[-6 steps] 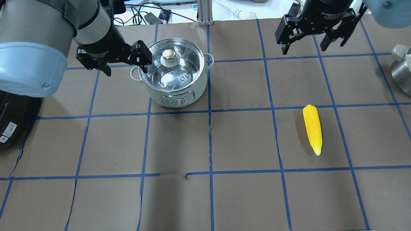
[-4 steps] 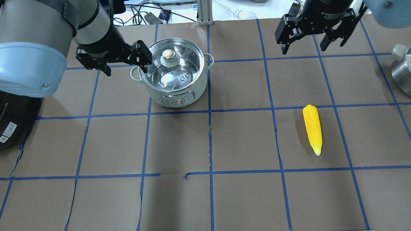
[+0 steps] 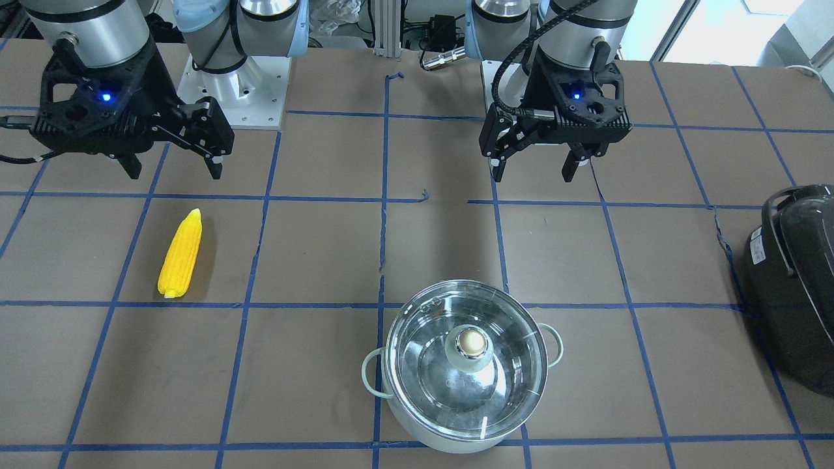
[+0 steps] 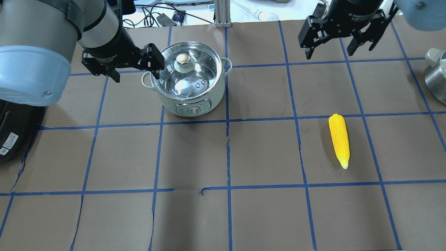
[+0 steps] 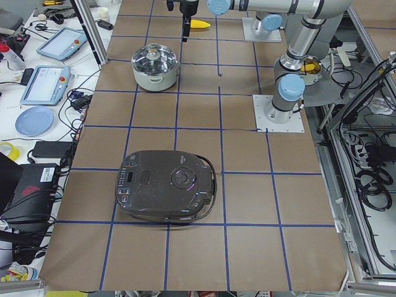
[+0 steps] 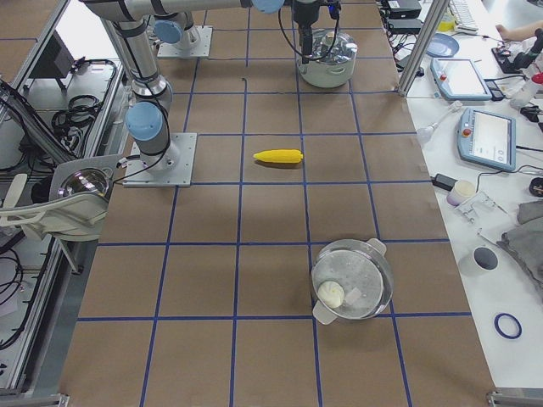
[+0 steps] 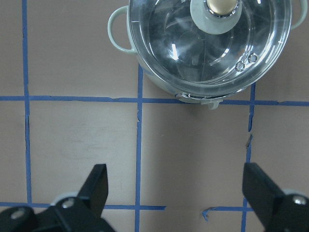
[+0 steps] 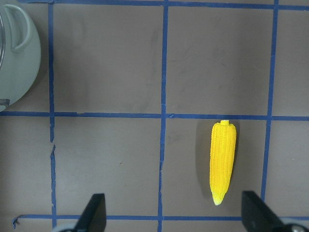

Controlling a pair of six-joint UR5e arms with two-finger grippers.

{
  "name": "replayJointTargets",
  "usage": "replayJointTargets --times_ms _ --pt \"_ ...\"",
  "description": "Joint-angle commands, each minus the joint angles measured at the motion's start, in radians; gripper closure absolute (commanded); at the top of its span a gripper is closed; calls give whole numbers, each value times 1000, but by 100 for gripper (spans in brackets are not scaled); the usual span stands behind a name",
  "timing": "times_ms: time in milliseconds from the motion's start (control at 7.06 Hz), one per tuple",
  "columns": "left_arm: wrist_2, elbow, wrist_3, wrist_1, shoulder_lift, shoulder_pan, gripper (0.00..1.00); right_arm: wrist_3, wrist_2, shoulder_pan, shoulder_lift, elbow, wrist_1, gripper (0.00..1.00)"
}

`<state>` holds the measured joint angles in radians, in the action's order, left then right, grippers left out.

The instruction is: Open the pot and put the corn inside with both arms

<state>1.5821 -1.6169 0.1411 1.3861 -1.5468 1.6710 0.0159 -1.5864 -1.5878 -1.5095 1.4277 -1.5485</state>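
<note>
One corn (image 4: 339, 141) lies on the right half of the counter (image 4: 264, 216), long axis running from far edge to robot's edge, tapered tip toward the robot. The lidded pot (image 4: 213, 99) stands near the far edge. The left gripper (image 3: 534, 173) and right gripper (image 3: 174, 170) both gape wide, empty.

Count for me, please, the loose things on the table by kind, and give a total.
Steel pots: 2, the pot and a second pot
Cobs: 1, the corn
Cookers: 1, the dark grey cooker
Total: 4
</note>
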Motion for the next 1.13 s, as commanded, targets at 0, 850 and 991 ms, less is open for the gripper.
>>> replayJointTargets --times_ms 0,850,991 --pt "-2 0 0 5 1 0 0 10 -6 2 5 0 -5 0" --pt "-2 2 0 7 2 -2 0 -5 -9 2 6 5 2 0" --pt "-2 0 0 7 4 -4 0 -2 -9 3 6 5 -13 0"
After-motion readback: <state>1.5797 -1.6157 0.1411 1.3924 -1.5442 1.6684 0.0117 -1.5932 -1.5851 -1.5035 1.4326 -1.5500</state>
